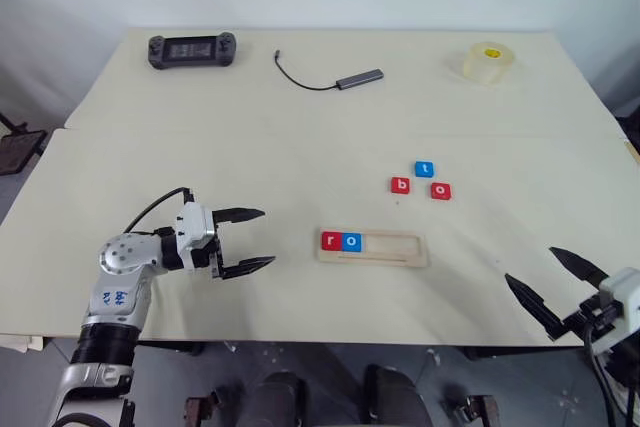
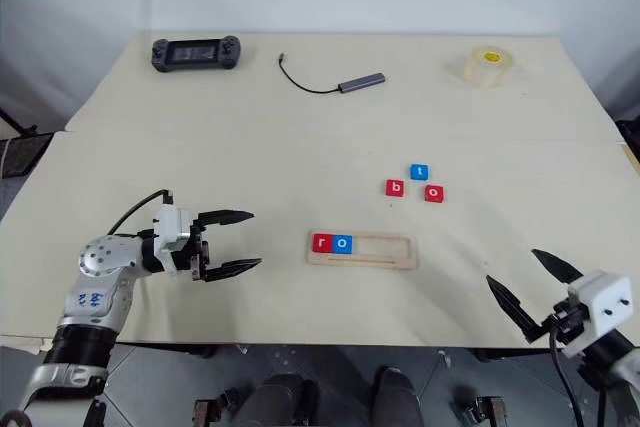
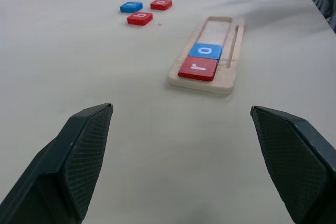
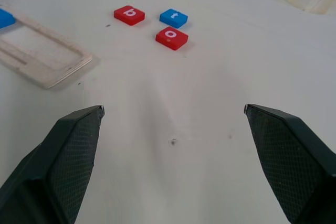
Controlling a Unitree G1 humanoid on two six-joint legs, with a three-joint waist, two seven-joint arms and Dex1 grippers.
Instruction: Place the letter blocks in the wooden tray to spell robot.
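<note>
The tray [image 1: 372, 247] lies on the bench [image 1: 200, 127], with red r [image 1: 331, 241] and blue o [image 1: 351, 241] at its left end. Red b [image 1: 401, 185], blue t [image 1: 425, 169] and red o [image 1: 441, 190] sit just beyond the tray. Left tool [image 1: 247, 240] and right tool [image 1: 550, 285] stand apart, empty, either side of the tray.

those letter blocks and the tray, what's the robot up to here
It is spelling "robot" in the wooden tray. The red r and blue o already sit at the tray's left end. The red b, blue t and red o lie loose on the table beyond it. Both the left gripper and the right gripper are open and empty, off to either side.
</note>
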